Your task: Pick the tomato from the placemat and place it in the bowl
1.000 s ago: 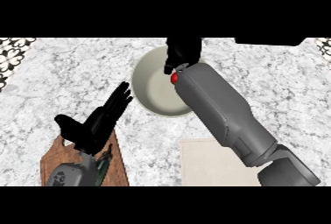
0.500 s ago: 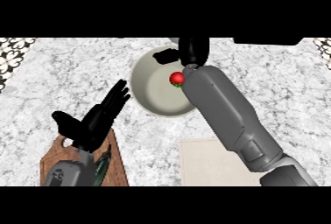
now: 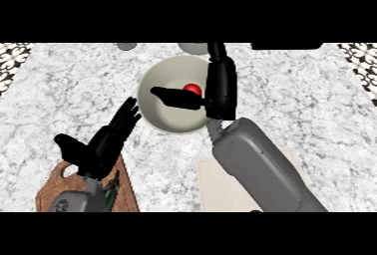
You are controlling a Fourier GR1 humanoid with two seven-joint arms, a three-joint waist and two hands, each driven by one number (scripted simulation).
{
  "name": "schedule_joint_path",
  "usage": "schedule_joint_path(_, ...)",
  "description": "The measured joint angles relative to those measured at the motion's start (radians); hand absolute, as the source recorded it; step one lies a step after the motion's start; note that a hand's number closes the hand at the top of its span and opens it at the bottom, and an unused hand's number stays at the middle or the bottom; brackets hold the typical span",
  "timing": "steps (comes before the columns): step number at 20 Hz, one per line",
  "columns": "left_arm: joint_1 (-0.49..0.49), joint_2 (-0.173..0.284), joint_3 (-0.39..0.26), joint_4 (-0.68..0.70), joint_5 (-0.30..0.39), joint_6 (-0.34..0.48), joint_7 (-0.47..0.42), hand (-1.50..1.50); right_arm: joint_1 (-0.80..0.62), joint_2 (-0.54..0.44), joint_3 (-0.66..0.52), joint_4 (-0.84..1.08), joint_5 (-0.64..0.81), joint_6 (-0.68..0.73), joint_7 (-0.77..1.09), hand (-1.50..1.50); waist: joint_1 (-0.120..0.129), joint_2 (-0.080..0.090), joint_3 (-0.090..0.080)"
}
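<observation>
Inside the bowl (image 3: pixel 165 117) (near its centre) lies the tomato (image 3: pixel 193 89); right hand (image 3: pixel 219 87) fingers released.

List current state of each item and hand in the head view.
tomato: in the bowl, not gripped
bowl: upright on the counter, holding the tomato
right hand: open above the bowl
left hand: open, resting, fingers up
placemat: flat, partly hidden by the right forearm
wooden board: flat at the lower left

The right robot hand (image 3: pixel 213 94) has opened, leaving the tomato (image 3: pixel 193 89) in the bowl (image 3: pixel 165 107).
</observation>
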Motion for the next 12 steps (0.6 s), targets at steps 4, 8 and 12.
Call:
schedule_joint_path(4, 0.017, 0.006, 0.015, -0.016, 0.007, 0.008, 0.010, 0.00, 0.204, -0.010, 0.135, -0.255, 0.047, -0.026, -0.010, -1.50, -0.029, -0.008, 0.000)
schedule_joint_path(8, 0.026, 0.011, 0.026, -0.023, 0.012, 0.011, 0.011, 0.00, 0.430, -0.066, 0.292, -0.495, 0.122, -0.053, -0.019, 1.50, -0.047, -0.011, -0.001)
schedule_joint_path(12, 0.045, 0.029, 0.041, -0.033, 0.024, -0.002, 0.013, 0.00, 0.672, -0.158, 0.474, -0.672, 0.222, -0.099, -0.052, 1.50, -0.058, -0.014, -0.001)
